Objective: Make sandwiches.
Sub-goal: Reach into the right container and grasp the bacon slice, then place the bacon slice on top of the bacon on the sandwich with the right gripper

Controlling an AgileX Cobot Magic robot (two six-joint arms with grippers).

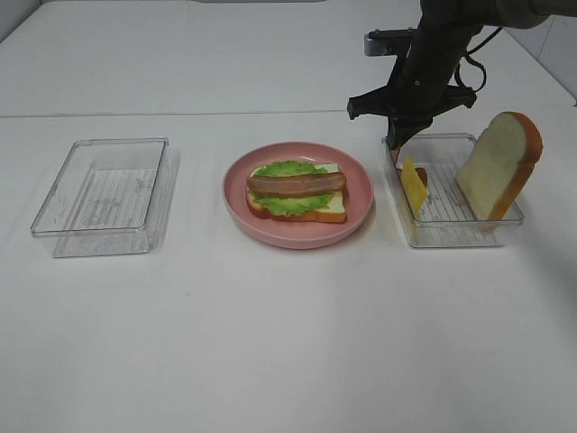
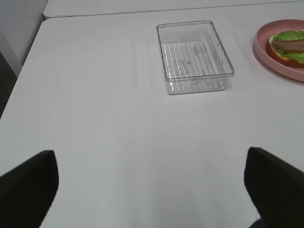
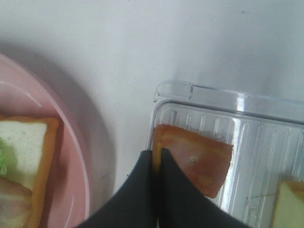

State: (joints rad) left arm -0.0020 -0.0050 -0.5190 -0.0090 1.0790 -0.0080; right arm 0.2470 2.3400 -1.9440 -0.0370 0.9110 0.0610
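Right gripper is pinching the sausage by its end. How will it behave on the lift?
The sausage is small and holds its shape: probably light and fairly stiff. The right gripper is shut on only one end, so it may pivot or slip. The bread slice leaning nearby would likely tip if bumped.

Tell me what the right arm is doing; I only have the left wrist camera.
Observer: The right gripper is shut on the end of the sausage beside the yellow cheese slice, inside the right tray.
Operator: Anything else in that tray?
Observer: A bread slice stands on edge at the tray's right end, tilted.
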